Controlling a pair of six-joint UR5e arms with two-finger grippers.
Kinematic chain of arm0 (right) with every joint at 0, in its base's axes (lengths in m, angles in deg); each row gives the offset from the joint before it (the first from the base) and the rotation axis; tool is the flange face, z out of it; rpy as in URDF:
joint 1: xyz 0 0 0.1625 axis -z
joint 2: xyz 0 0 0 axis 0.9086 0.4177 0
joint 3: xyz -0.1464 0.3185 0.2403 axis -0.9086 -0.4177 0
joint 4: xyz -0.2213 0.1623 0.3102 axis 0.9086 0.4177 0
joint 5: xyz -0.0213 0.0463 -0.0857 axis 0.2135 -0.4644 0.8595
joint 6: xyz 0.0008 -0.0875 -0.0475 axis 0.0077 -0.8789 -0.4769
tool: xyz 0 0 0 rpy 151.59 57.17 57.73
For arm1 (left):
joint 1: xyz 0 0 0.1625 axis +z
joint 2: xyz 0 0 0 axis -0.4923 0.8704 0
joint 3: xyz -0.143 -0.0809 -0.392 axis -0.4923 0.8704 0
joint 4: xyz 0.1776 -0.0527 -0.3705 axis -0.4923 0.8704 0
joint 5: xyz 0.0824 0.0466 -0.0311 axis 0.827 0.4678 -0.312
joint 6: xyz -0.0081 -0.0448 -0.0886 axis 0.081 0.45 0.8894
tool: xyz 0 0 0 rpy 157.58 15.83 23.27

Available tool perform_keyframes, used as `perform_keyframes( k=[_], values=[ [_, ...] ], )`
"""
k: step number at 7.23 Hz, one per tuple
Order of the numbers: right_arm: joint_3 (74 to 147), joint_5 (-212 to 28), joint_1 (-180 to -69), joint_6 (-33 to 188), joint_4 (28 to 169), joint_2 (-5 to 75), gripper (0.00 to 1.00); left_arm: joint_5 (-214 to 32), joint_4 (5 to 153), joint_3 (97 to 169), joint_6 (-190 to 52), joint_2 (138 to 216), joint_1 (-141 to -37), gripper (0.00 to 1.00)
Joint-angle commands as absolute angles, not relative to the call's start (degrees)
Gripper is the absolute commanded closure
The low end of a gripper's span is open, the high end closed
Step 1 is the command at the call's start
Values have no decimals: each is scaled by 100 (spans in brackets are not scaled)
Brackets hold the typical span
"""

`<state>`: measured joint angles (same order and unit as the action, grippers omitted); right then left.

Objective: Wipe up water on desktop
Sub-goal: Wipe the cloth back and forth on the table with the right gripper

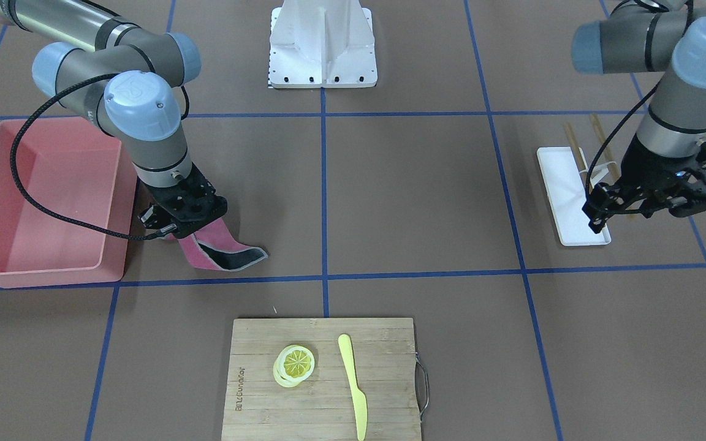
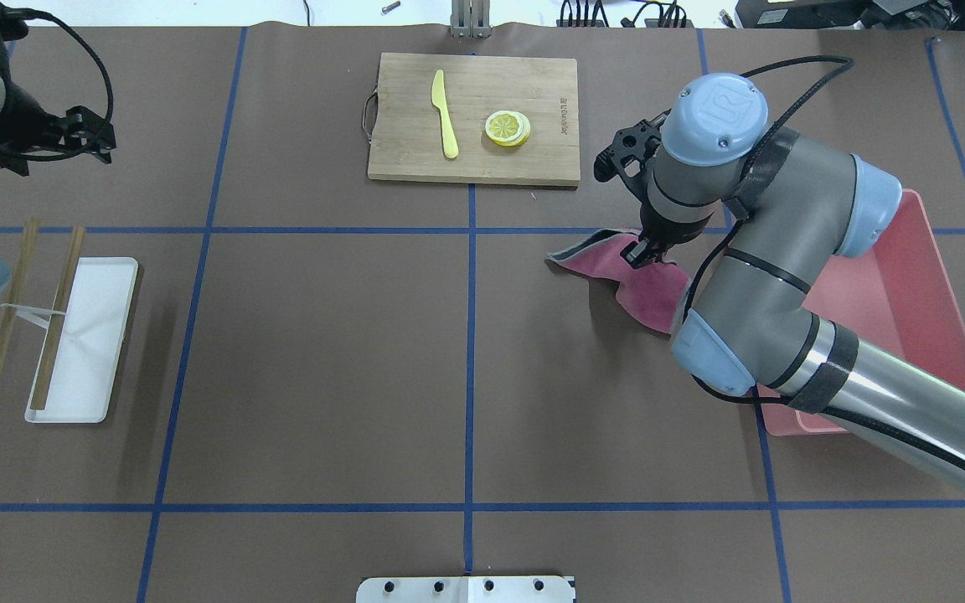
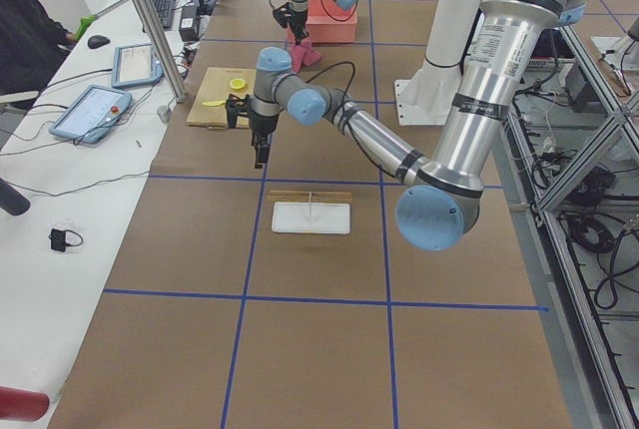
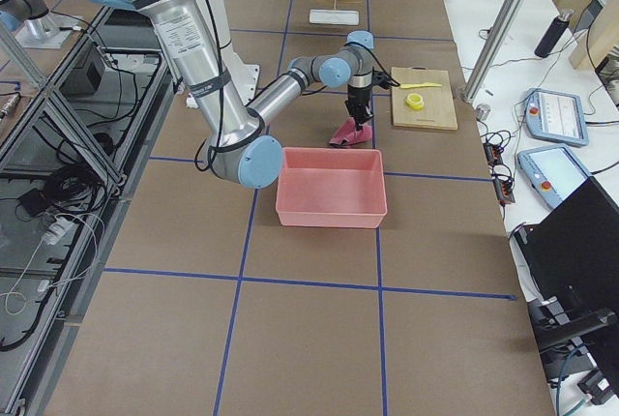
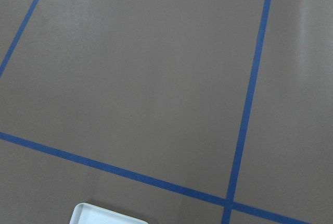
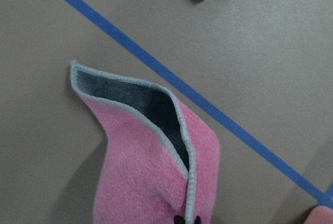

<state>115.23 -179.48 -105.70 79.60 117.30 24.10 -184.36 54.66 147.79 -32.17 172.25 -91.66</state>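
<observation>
The desktop is a matte brown top crossed by blue tape lines; I can make out no water on it. My right gripper is shut on a pink cloth with a grey underside. It holds the cloth by one edge, and the folded free end trails on the desktop. The overhead view shows the same gripper and cloth. The right wrist view shows the cloth hanging just below the fingertips. My left gripper hovers beside the white tray with nothing in it, and its fingers are open.
A pink bin stands next to the right arm. A bamboo cutting board carries lemon slices and a yellow knife. A white tray with chopsticks lies under the left arm. The white robot base stands at the far edge.
</observation>
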Motion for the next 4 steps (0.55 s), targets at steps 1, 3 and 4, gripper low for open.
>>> perform_keyframes(
  k=[1,3,4],
  values=[
    [11733,-18060,-10172,8070,11725,2384,100,-19330,5425,14693,-5552,16574,-10248,2],
    [12136,-18016,-9566,8918,11734,2393,100,-19535,5434,14010,-7448,16359,-11058,2],
    [12365,-18033,-9232,9602,11734,2393,100,-19526,5434,13771,-7620,16359,-11218,2]
  ],
)
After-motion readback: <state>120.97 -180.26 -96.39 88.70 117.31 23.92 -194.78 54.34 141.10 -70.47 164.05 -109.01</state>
